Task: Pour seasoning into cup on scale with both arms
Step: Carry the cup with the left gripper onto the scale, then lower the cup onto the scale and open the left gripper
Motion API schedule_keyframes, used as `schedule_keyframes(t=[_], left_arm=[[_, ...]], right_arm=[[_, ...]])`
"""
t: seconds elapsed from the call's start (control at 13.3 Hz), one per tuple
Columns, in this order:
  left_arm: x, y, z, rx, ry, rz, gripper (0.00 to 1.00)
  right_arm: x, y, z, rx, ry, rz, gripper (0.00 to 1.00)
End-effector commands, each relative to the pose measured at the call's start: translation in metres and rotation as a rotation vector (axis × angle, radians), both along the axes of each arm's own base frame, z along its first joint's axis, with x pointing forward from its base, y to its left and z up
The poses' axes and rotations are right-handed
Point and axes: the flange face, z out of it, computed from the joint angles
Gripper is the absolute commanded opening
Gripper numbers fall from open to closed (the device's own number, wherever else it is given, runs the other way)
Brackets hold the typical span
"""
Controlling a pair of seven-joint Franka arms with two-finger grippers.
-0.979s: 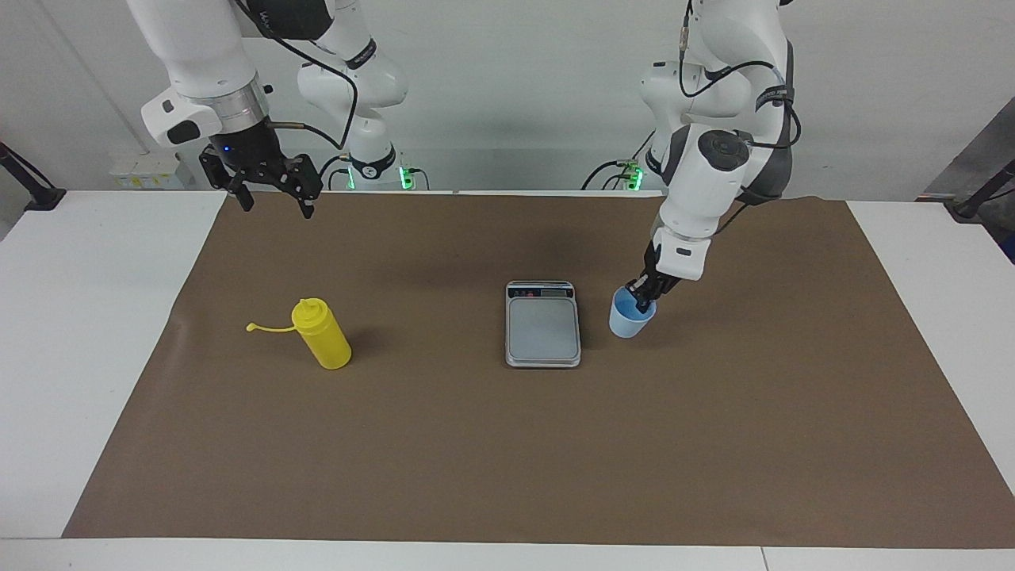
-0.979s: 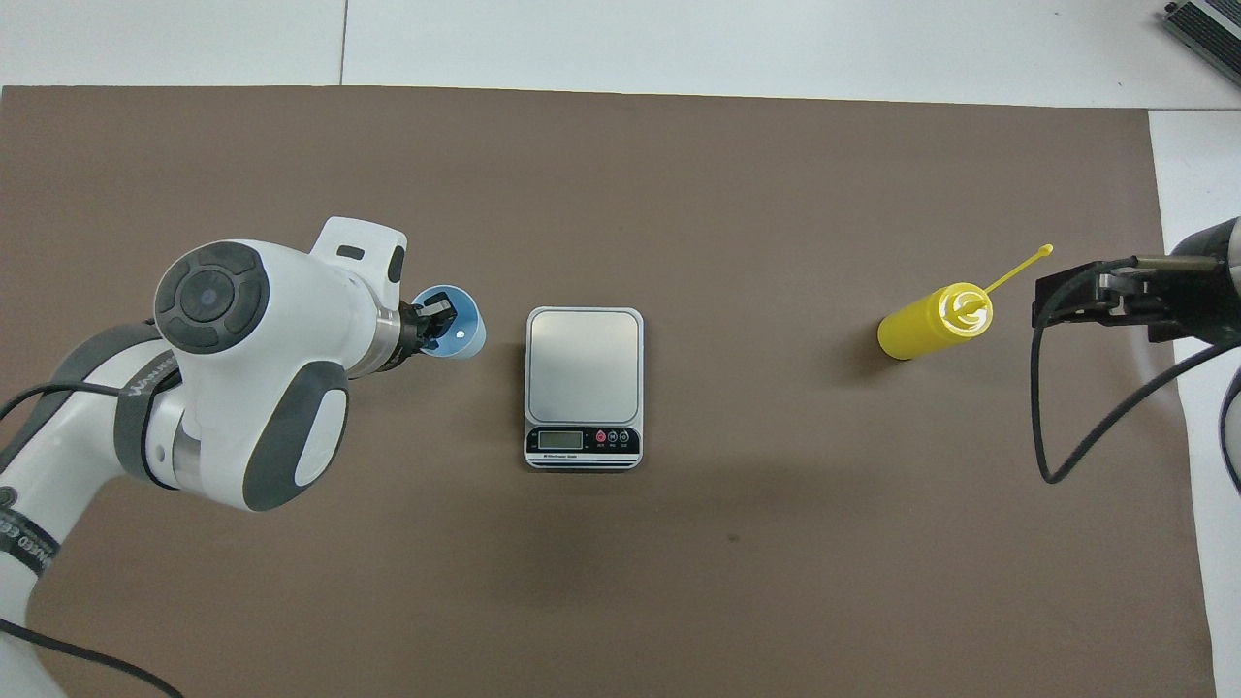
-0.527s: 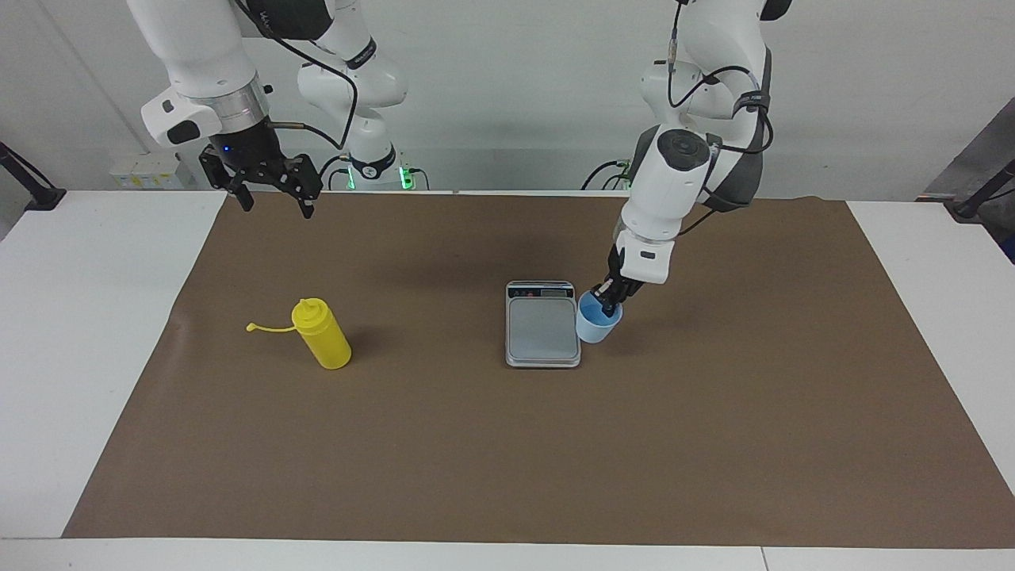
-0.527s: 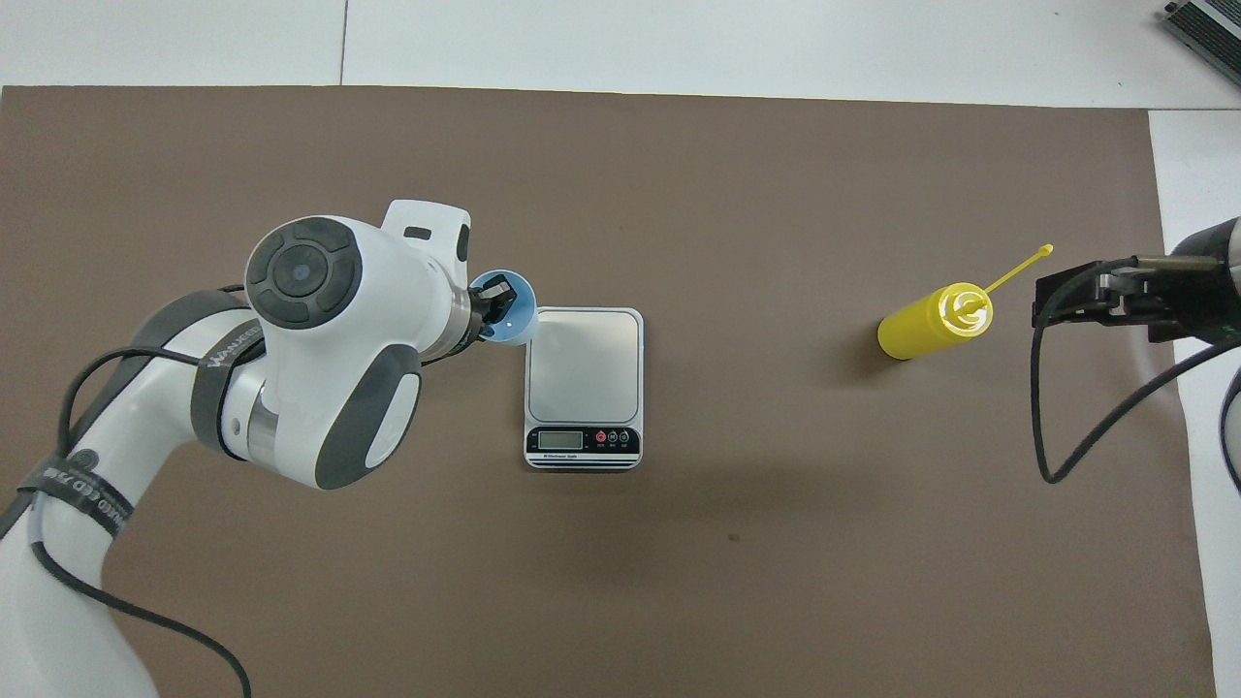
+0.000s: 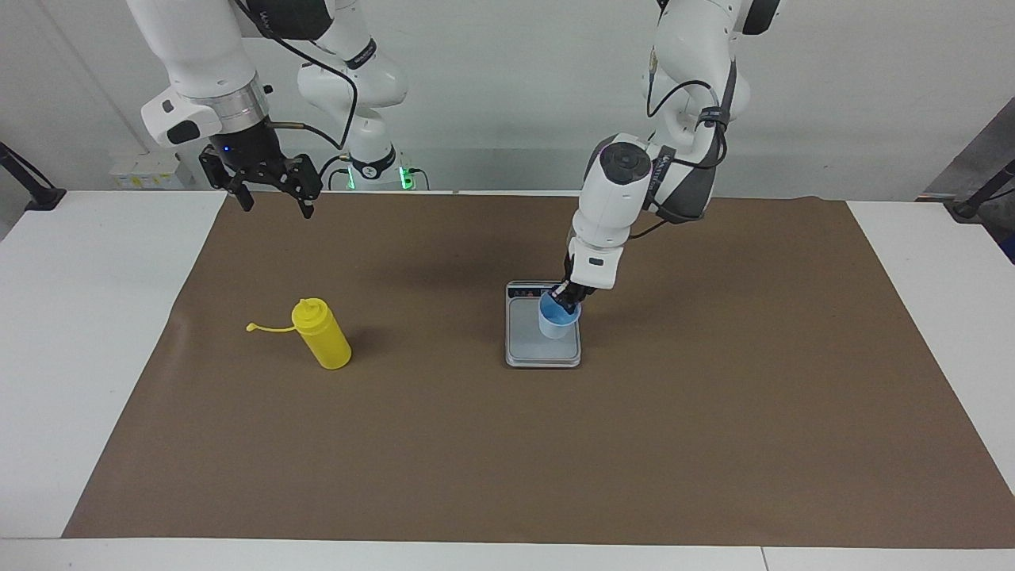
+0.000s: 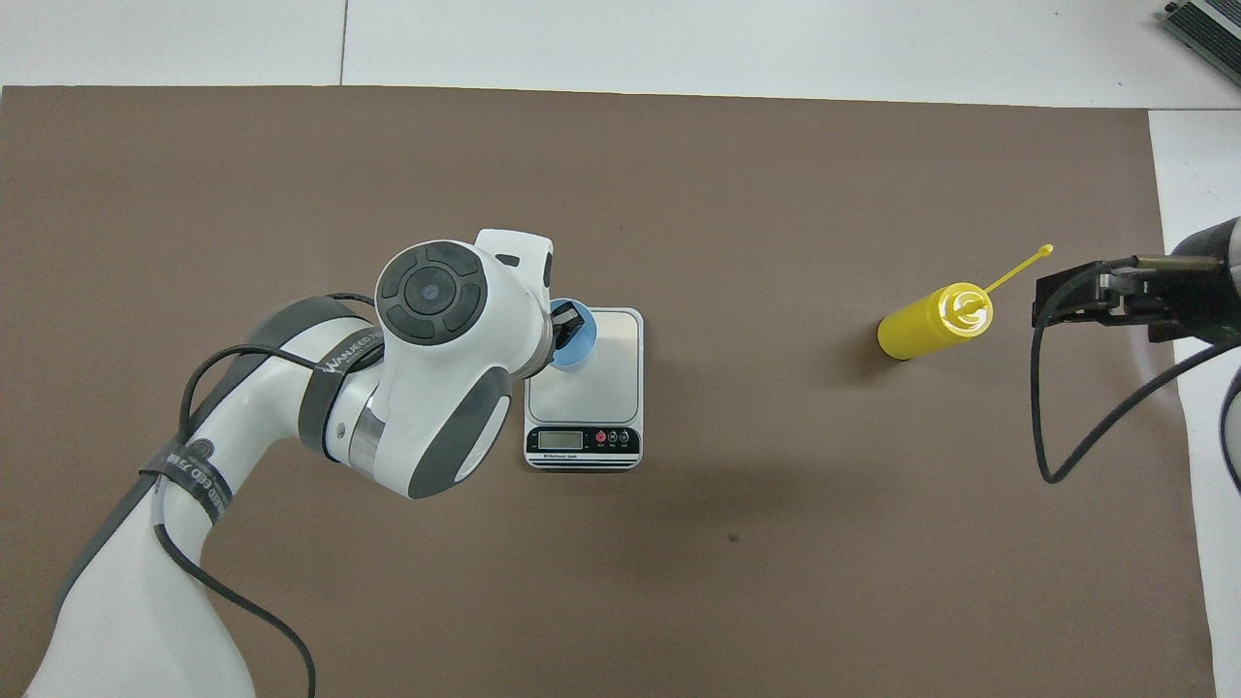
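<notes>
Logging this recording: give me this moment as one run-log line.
left gripper: shut on rim of light blue plastic cup, over silver-grey scale | right gripper: open, waiting | yellow squeeze bottle: untouched on brown mat

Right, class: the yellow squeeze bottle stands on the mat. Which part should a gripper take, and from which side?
Grip the yellow squeeze bottle around the middle of its straight cylindrical body, coming in level from the side. It stands upright, and the domed nozzle top is probably too narrow and rounded for a sure hold. Stay off the side where the cap strap sticks out. The right gripper, open above the mat's edge, is the closer one.
</notes>
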Motion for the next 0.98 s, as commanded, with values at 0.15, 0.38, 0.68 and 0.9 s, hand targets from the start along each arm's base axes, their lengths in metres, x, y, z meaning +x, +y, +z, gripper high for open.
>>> schedule_keyframes(t=[0.15, 0.38, 0.68, 0.9], left_arm=[[-0.009, -0.023, -0.004, -0.004, -0.004, 0.051, 0.0], [-0.015, -0.023, -0.017, -0.005, -0.013, 0.066, 0.0], [-0.015, -0.02, -0.025, 0.005, -0.027, 0.059, 0.0], [-0.018, -0.016, -0.034, 0.005, -0.033, 0.058, 0.0]], right_arm=[[-0.005, -0.004, 0.002, 0.012, 0.005, 0.011, 1.0], [-0.004, -0.004, 0.002, 0.012, 0.004, 0.01, 1.0], [-0.005, -0.004, 0.001, 0.012, 0.009, 0.013, 1.0], [-0.005, -0.004, 0.002, 0.012, 0.009, 0.013, 1.0]])
